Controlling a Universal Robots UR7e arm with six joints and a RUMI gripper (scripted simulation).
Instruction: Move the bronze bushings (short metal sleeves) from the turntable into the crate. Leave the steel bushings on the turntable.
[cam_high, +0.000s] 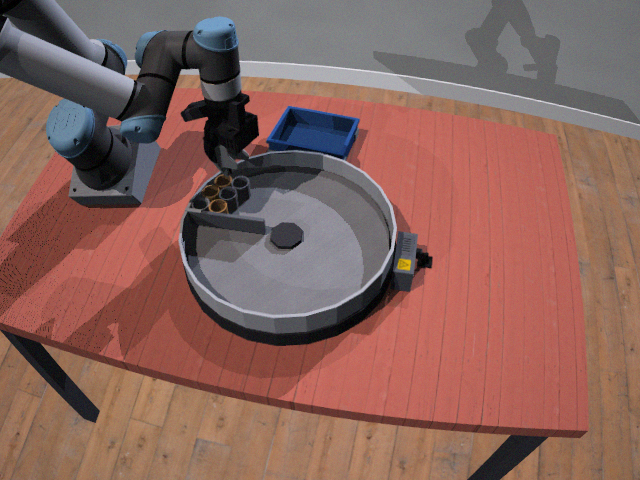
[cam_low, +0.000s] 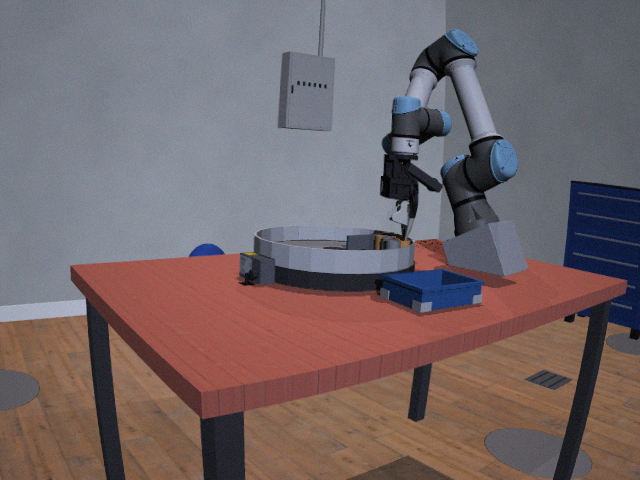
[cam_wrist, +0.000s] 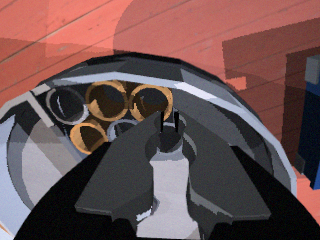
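The grey turntable holds a tight cluster of bushings against a grey fence bar at its far-left rim. Three are bronze and three are dark steel. My gripper hangs just above the rim end of the cluster, shut and empty. In the wrist view the fingertips sit beside a bronze bushing, with two more bronze ones and steel ones to the left. The blue crate stands empty behind the turntable.
The turntable has a raised grey wall and a dark hub at its centre. A grey control box is fixed to its right side. The arm's base stands left of the turntable. In the side view the crate sits in front of the turntable.
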